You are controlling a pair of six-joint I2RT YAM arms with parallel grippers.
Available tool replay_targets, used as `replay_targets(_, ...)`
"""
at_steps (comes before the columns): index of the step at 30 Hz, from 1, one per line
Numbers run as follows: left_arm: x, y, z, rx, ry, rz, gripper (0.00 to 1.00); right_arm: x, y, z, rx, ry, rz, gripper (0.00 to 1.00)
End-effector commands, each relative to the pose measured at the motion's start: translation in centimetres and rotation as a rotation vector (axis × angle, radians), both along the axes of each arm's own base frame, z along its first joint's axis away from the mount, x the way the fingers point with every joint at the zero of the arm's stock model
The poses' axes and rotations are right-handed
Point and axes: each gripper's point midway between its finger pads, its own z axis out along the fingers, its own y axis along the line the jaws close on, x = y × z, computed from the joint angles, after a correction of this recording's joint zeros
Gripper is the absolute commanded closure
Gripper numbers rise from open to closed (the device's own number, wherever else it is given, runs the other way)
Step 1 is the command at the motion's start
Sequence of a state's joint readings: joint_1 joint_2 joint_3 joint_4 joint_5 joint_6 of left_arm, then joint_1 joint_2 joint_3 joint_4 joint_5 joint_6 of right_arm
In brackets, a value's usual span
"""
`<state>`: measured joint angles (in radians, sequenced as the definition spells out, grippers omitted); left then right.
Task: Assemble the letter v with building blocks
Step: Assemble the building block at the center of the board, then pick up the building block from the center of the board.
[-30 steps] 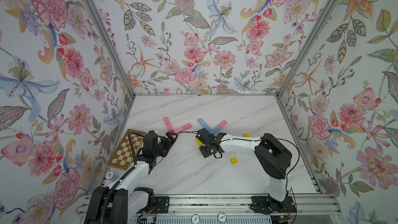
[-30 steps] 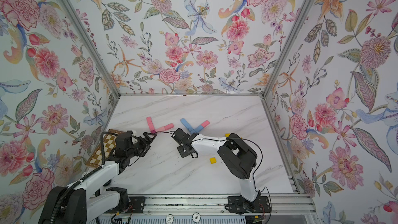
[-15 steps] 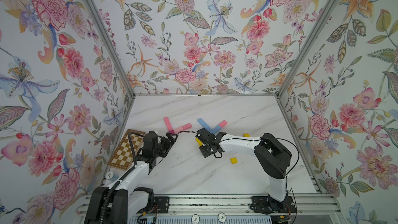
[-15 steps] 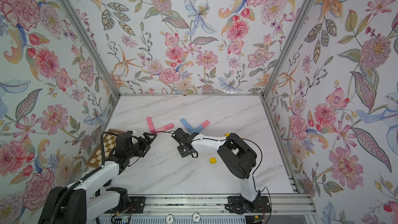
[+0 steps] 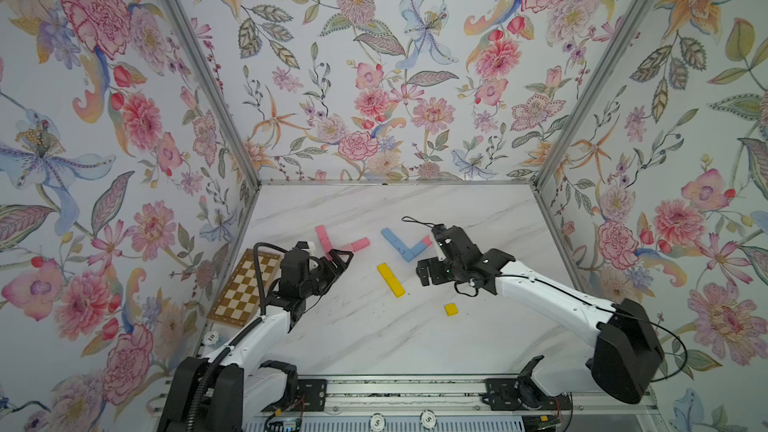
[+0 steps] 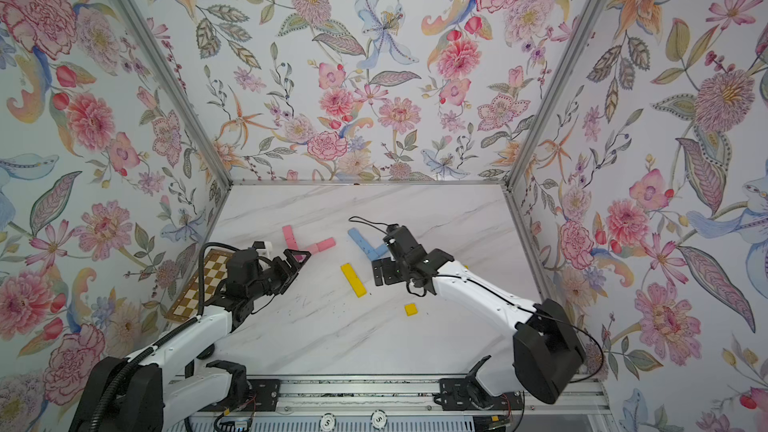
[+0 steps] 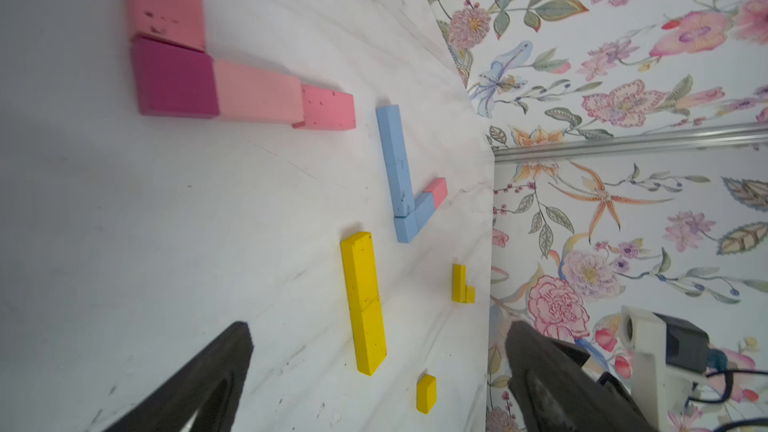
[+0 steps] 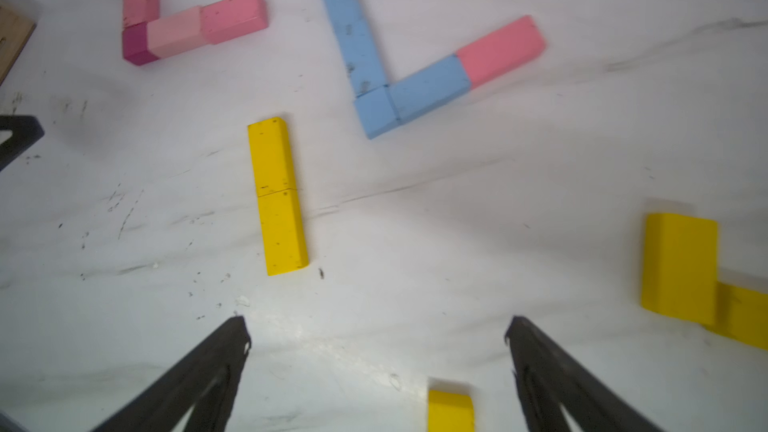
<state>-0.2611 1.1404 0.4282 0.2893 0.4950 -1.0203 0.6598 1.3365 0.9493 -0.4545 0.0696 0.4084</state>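
Right claw (image 8: pixel 378 326): jaws spread wide, nothing held. It stands over the bench (image 5: pixel 374 338), just beside the yellow bar (image 5: pixel 390 280).

Left claw (image 7: pixel 380 326): jaws likewise wide apart and empty, close to the pink angle (image 7: pixel 232 89).

Blocks, all flat on the bench:
- The yellow bar is two oblong blocks laid end to end, touching, near the middle.
- A small yellow block (image 5: pixel 451 309) lies alone, well apart from the bar.
- A yellow pair (image 8: pixel 681 268) forms a corner toward the right wall.
- The blue angle (image 5: pixel 401 245) is V-shaped, one arm tipped with a pink block (image 5: pixel 427 241).
- The pink angle has a magenta block (image 7: pixel 174 81) at its corner.

A checkered board (image 5: pixel 245 284) lies by the left wall.
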Motion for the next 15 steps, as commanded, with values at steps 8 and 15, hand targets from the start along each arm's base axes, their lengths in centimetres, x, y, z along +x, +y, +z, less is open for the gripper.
replay_targets(8,-1.1,-13.7,2.0,-0.266,-0.078,-0.210,0.01,-6.6,-6.5,-8.5,-0.058,0.275,-0.162,0.10)
replay_targets(15,-1.2,-13.3,0.0,-0.188,-0.029,-0.170,0.01,-7.8,-4.0,-10.3,-0.112,0.275,-0.063,0.22)
